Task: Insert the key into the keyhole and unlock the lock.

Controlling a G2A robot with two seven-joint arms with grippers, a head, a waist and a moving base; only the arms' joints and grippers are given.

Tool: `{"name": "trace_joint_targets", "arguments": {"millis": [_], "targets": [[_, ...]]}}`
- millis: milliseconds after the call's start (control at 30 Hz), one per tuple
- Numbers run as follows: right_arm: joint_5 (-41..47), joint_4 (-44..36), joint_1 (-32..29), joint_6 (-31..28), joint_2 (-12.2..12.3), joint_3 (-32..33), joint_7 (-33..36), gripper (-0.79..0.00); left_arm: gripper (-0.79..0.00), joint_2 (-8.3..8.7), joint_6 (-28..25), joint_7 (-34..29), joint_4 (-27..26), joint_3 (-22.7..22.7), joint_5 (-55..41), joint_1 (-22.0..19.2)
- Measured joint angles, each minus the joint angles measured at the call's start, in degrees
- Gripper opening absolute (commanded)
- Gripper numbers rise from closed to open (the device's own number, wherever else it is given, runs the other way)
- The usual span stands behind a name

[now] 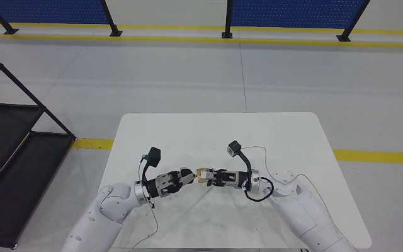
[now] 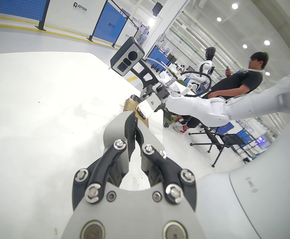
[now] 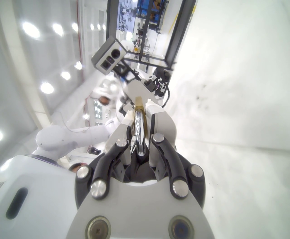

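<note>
Right pincer (image 3: 142, 114) clamps the lock (image 3: 138, 103) above the table (image 1: 157, 132) — left pincer (image 2: 134, 123) pinched narrow, presumably on the key, touching the lock. Keep everything lined up — twist gently.

A white surface (image 1: 220, 132) stands on a pale grey floor (image 1: 189, 75). Yellow lines (image 1: 176, 39) cross the floor along the top of the frame, where blue panels (image 1: 50, 11) stand on black feet. A black rack (image 1: 25, 164) sits at the left edge. Round ceiling lights (image 2: 235, 6) glow overhead.
</note>
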Motion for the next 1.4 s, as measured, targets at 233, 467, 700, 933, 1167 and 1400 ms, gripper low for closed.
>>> {"name": "trace_joint_targets", "arguments": {"millis": [233, 467, 700, 933, 1167, 1400], "targets": [[0.0, 0.0, 0.0, 0.0, 0.0, 0.0, 0.0, -0.785, -0.785, -0.14, -1.4, 4.6, -0.4, -0.2, 5.4, 0.5], [0.0, 0.0, 0.0, 0.0, 0.0, 0.0, 0.0, -0.785, -0.785, -0.46, -1.6, 11.7, -1.6, -0.9, 13.6, 2.0], [0.0, 0.0, 0.0, 0.0, 0.0, 0.0, 0.0, -0.785, -0.785, -0.65, -1.1, 17.8, -3.1, -1.7, 21.0, 3.8], [0.0, 0.0, 0.0, 0.0, 0.0, 0.0, 0.0, -0.785, -0.785, -0.81, -0.2, 21.6, -3.9, -1.3, 26.4, 4.7], [0.0, 0.0, 0.0, 0.0, 0.0, 0.0, 0.0, -0.785, -0.785, -0.88, 0.6, 25.3, -4.9, -1.5, 30.8, 5.4], [0.0, 0.0, 0.0, 0.0, 0.0, 0.0, 0.0, -0.785, -0.785, -1.06, 2.9, 31.2, -6.5, -1.5, 38.4, 6.7]]}}
